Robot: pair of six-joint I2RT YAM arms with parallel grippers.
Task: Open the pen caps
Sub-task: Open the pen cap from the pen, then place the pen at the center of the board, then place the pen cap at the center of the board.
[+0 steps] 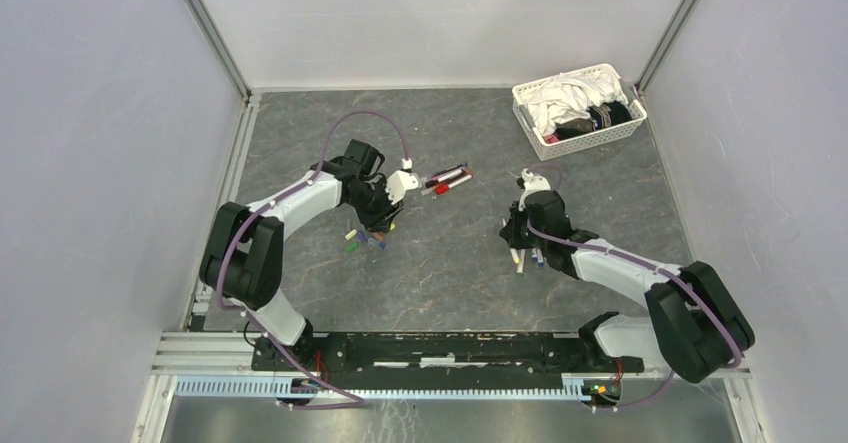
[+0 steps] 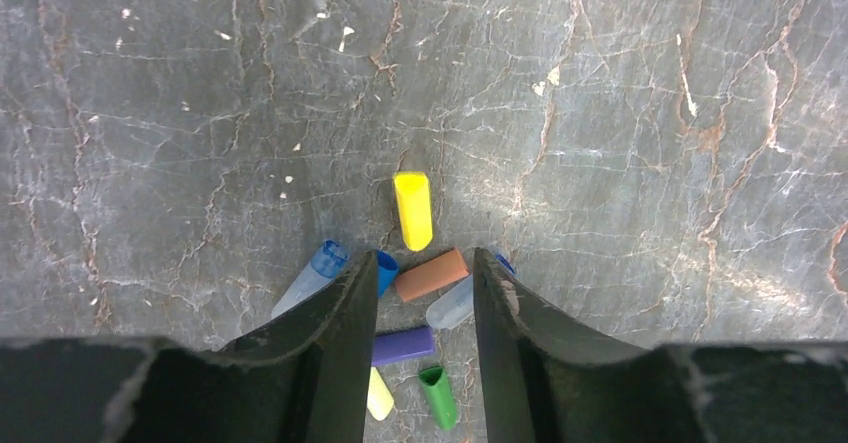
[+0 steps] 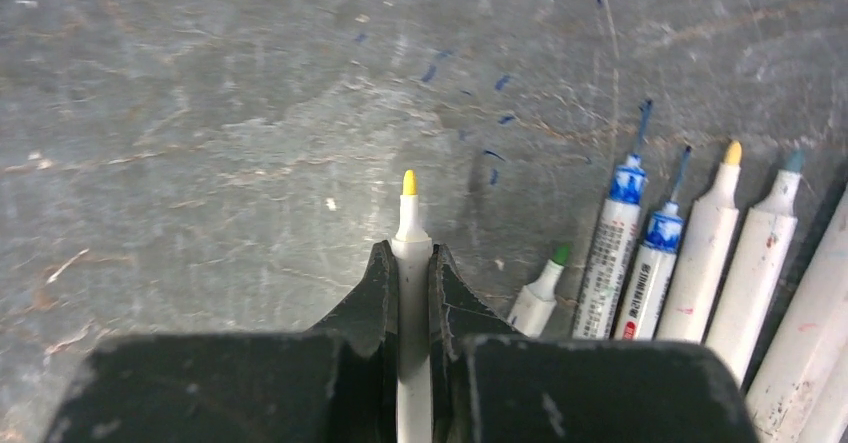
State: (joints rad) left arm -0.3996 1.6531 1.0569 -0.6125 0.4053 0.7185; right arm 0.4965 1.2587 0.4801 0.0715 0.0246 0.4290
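Note:
Several loose pen caps lie in a cluster on the table: a yellow cap, a brown cap, a clear cap, a purple cap and a green cap. My left gripper hangs open just above them, gripping nothing; from above it is the left gripper. My right gripper is shut on a white pen whose bare yellow tip points away from me. Several uncapped pens lie in a row to its right. A few capped pens lie mid-table.
A white lattice basket of cloths stands at the back right. Blue ink marks spot the grey marble table. Walls close in on the left, back and right.

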